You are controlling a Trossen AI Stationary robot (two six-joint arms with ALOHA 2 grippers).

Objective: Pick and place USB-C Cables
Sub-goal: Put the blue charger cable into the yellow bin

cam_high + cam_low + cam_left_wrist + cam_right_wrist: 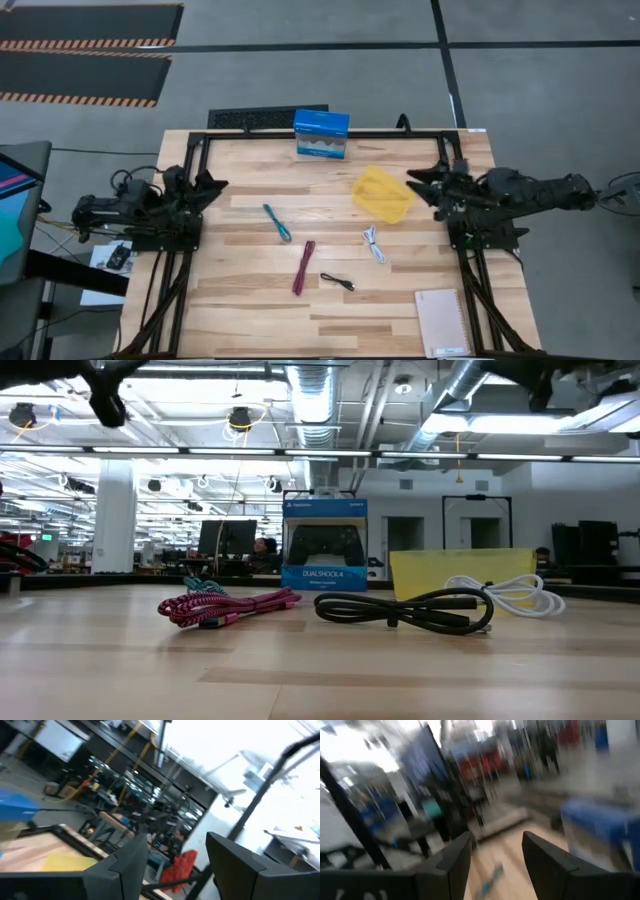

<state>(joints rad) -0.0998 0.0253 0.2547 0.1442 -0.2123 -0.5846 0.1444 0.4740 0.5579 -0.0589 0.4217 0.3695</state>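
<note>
Four cables lie flat on the wooden table: teal (277, 222), maroon (303, 267), black (337, 282) and white (373, 243). The low view shows the maroon cable (225, 606), the teal cable (203, 587) behind it, the black cable (410, 610) and the white cable (505, 593). My left gripper (212, 184) hovers open near the table's left edge, raised above the table. My right gripper (418, 184) hovers open near the right edge, just right of the yellow tray (382, 193). Both wrist views show open fingers (175, 850), (496, 847) with nothing between them.
A blue box (321, 135) stands at the far edge, and in the low view (324, 546) it is behind the cables. The yellow tray (460, 572) sits right of centre. A notebook (441, 322) lies at the near right corner. Bare wood lies between the cables and the near edge.
</note>
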